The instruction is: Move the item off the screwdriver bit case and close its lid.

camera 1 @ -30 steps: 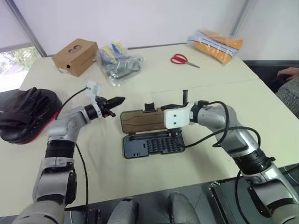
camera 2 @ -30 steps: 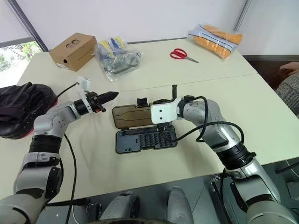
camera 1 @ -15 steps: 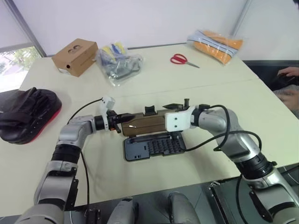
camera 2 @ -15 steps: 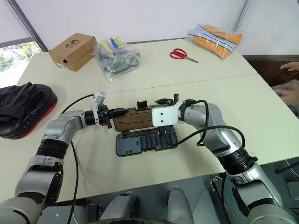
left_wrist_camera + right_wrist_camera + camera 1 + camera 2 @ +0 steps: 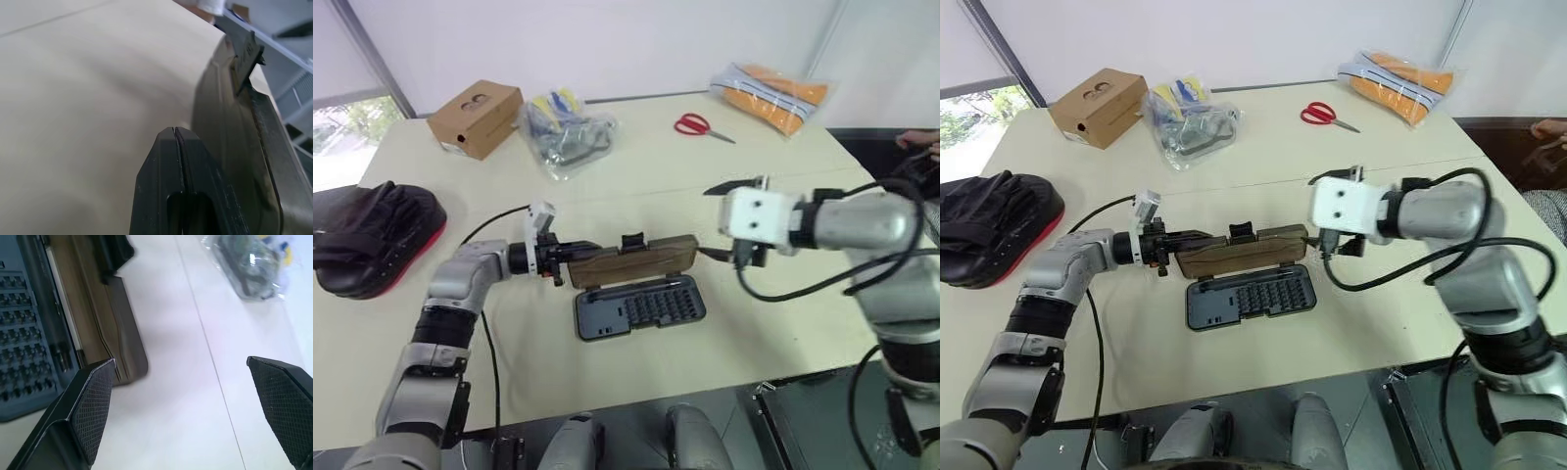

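The left gripper (image 5: 1167, 258) has its jaws pressed together with nothing between them; its 2 black fingers (image 5: 178, 161) meet along a thin seam. Their tip lies at the left end of the lid (image 5: 1242, 251), touching it or just beside it; contact cannot be told. The right gripper (image 5: 188, 406) has its jaws spread wide and empty, the 2 textured pads (image 5: 95, 404) well apart, hanging above the worktop (image 5: 783, 196) just off the right end of the lid without touching it.

The lid is a smoky-brown panel standing partly raised on its hinge, tilted over the rear edge of the screwdriver bit case (image 5: 1250, 297), with a small black latch tab (image 5: 1240, 232) sticking up from its upper edge. The case is a dark grey tray lying flat and open near the front middle of the worktop, its rows of small bits uncovered.

The item (image 5: 367, 235), a black padded mitt with a red underside, rests at the far left edge of the worktop, well apart from the case.

Further back lie a brown cardboard box (image 5: 475, 117) and, just beside it, a clear bag of tools (image 5: 563, 137). Red-handled scissors (image 5: 700, 125) lie at the rear middle, and a clear packet with orange contents (image 5: 778, 93) sits at the rear right corner.
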You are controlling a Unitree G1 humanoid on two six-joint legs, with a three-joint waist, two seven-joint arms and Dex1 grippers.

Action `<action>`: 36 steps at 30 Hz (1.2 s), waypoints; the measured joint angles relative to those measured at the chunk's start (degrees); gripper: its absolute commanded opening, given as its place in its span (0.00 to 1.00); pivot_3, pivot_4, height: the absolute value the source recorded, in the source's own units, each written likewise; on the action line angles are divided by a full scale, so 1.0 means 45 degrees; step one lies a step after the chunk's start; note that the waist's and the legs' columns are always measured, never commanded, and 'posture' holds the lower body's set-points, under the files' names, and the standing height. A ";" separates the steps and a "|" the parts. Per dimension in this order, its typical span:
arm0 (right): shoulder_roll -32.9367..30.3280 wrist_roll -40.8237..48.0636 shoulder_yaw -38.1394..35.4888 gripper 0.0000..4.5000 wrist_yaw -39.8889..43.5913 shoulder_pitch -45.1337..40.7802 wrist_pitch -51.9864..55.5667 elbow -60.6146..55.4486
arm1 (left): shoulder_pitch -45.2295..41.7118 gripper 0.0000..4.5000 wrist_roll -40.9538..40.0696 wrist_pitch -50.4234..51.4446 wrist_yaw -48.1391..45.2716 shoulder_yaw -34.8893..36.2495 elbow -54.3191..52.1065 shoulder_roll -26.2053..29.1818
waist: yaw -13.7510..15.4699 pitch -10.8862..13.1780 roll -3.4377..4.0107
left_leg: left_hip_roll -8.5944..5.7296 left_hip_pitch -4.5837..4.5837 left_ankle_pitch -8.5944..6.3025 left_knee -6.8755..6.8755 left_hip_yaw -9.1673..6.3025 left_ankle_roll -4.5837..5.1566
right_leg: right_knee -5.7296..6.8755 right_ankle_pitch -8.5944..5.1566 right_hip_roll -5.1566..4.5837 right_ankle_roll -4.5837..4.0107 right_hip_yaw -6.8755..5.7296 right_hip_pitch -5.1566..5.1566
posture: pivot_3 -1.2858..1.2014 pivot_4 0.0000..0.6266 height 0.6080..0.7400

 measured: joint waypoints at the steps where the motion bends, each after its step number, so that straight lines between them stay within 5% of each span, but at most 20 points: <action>1: -0.0287 0.0268 -0.0175 0.99 0.0067 0.0185 0.0176 -0.0131 | 0.0016 0.00 -0.0047 0.0168 -0.0278 -0.0028 -0.0187 0.0256 | 0.0015 0.0003 -0.0001 | 0.0000 -0.0001 -0.0001 0.0000 0.0004 0.0001 | -0.0001 0.0000 0.0000 0.0000 0.0002 0.0000 | 0.52 0.24 1.00; 9: -0.1052 0.1548 -0.1001 0.99 -0.0336 0.0745 0.0816 -0.0411 | 0.0657 0.00 -0.0436 0.1116 -0.2586 -0.1630 -0.2472 0.1461 | 0.0026 0.0005 0.0002 | 0.0005 0.0004 -0.0004 0.0001 0.0012 0.0006 | -0.0002 0.0000 -0.0003 0.0000 0.0005 0.0005 | 0.52 0.24 1.00; 15: -0.1057 0.1746 -0.0854 0.99 -0.1076 0.0747 0.0959 -0.0404 | 0.1086 0.00 0.0631 -0.0009 -0.3020 -0.3374 -0.2084 0.1192 | 0.0054 0.0008 0.0000 | 0.0004 0.0002 -0.0003 0.0006 0.0045 0.0007 | -0.0003 0.0000 -0.0002 -0.0001 0.0003 0.0010 | 0.52 0.24 1.00; 23: -0.0851 0.2351 -0.0384 0.99 -0.1880 0.1074 0.1427 -0.0727 | 0.1040 0.00 0.1298 -0.2877 -0.2968 -0.3632 -0.0858 0.0528 | 0.0293 -0.0001 0.0012 | 0.0002 0.0139 -0.0045 0.0009 0.0042 0.0084 | -0.0023 -0.0001 -0.0016 -0.0001 -0.0005 0.0166 | 0.52 0.24 1.00; 33: 0.0268 0.6315 -0.1001 0.99 -0.1753 0.1137 0.3551 -0.1349 | -0.1070 0.00 0.0500 -0.0096 -0.2452 -0.2814 -0.0461 0.0130 | 0.0344 0.0058 -0.0046 | 0.0003 0.0113 -0.0022 0.0016 -0.0007 0.0044 | -0.0018 0.0000 -0.0007 0.0000 -0.0023 0.0143 | 0.52 0.24 1.00; 36: 0.0297 0.7063 -0.0907 0.79 -0.1697 0.1343 0.3683 -0.1388 | -0.2137 0.00 0.0423 0.0319 -0.2414 -0.2503 -0.0154 -0.0251 | 0.0309 0.0059 -0.0043 | 0.0001 0.0085 -0.0017 0.0010 0.0000 0.0034 | -0.0021 0.0000 -0.0008 0.0001 -0.0034 0.0116 | 0.52 0.24 1.00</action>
